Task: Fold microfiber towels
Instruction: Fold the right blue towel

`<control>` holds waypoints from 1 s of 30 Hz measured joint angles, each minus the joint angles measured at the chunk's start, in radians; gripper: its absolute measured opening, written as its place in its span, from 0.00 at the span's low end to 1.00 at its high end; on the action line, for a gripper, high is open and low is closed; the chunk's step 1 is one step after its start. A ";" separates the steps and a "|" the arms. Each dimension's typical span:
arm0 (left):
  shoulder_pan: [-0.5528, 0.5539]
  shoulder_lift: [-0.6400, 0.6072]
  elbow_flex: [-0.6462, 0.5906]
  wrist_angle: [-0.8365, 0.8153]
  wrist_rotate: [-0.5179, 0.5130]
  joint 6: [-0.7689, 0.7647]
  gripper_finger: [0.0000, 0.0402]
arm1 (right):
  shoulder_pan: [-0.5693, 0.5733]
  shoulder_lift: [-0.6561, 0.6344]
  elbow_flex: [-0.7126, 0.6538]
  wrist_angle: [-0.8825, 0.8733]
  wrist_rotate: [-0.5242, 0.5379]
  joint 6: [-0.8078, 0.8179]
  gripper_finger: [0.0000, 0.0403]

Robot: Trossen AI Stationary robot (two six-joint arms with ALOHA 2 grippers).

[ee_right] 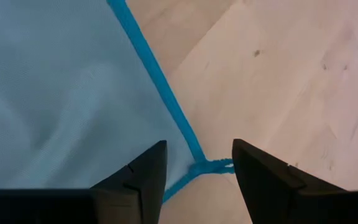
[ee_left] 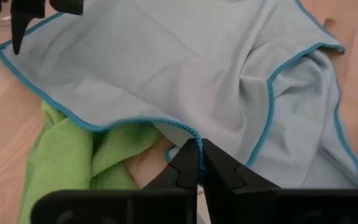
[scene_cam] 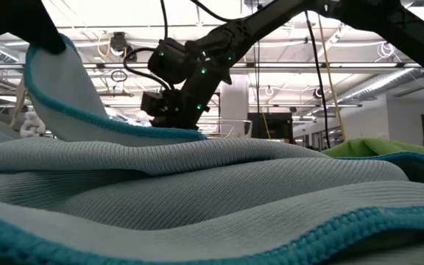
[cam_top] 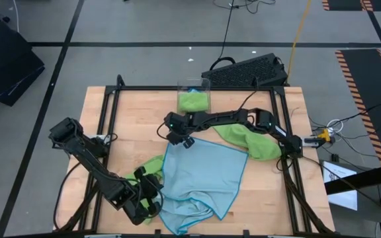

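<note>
The left gripper [ee_left: 197,148] pinches the light blue towel [cam_top: 200,173] by its hem with closed fingers; the right gripper [ee_right: 197,163] stands open-fingered over that towel's far corner, which lies spread on the desk [cam_top: 137,122]
</note>
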 joint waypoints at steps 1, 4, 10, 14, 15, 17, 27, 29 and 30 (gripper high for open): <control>0.000 0.000 0.000 -0.003 0.001 0.000 0.03 | 0.000 0.000 0.000 0.000 0.000 -0.001 0.41; 0.000 0.000 0.000 0.000 0.002 0.000 0.01 | 0.000 0.000 0.000 0.000 0.020 -0.013 0.37; 0.000 0.000 0.000 0.000 0.002 -0.001 0.04 | 0.001 0.000 0.010 0.034 0.074 0.017 0.36; 0.000 0.000 0.000 0.006 0.002 -0.002 0.01 | 0.002 -0.001 0.033 0.014 0.075 0.049 0.42; 0.000 0.000 0.000 0.008 0.002 -0.001 0.01 | 0.002 -0.001 0.033 0.012 0.075 0.048 0.44; 0.000 0.000 0.000 0.011 0.002 -0.002 0.02 | 0.003 0.000 0.033 0.000 0.073 0.046 0.45; 0.000 0.000 0.000 0.020 0.002 -0.005 0.01 | 0.006 0.043 0.035 -0.007 0.050 0.005 0.43; 0.000 0.000 0.000 0.025 0.002 -0.005 0.03 | 0.009 0.056 0.037 -0.005 0.056 0.000 0.42; 0.000 0.000 0.000 0.029 0.002 -0.005 0.03 | 0.009 0.058 0.037 -0.005 0.055 -0.001 0.42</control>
